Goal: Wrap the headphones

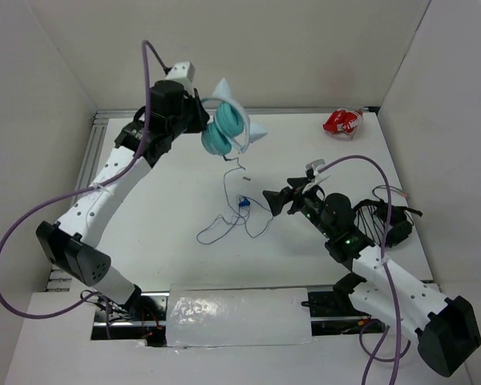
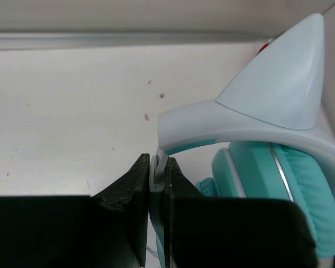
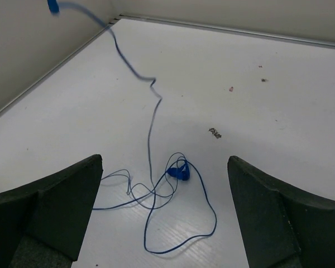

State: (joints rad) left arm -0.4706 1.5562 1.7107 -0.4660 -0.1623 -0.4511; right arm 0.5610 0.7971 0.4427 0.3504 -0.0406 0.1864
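**Cat-ear headphones held aloft by the left gripper, cable pooled on the table**

A blue plug (image 1: 243, 203) (image 3: 178, 170) is seen lying on the white table (image 1: 168, 176), and all places are given from it. Nearest the arm bases, well on the near side of the plug, a clear crinkled plastic sheet (image 1: 240, 317) is laid along the table edge. Just to the right of the plug, the right gripper (image 1: 268, 200) (image 3: 164, 162) is pointed at it with its jaws spread wide and nothing held between them. Further right of the plug, a black coil of cable (image 1: 385, 212) is seen beside that arm. Around the plug, the thin blue cable (image 1: 228, 192) (image 3: 151, 128) is spread in loose loops, and from there it is led up and away. Beyond the plug and slightly left, the small teal over-ear headphones (image 1: 224, 132) (image 2: 257, 167) are held off the table by the left gripper (image 1: 199, 116) (image 2: 156, 167), whose fingers are clamped on the white headband (image 2: 201, 120) below a pointed white cat-ear tip (image 2: 279, 72). Far beyond the plug to the right, a small red-and-white object (image 1: 342, 121) is set near the back wall.
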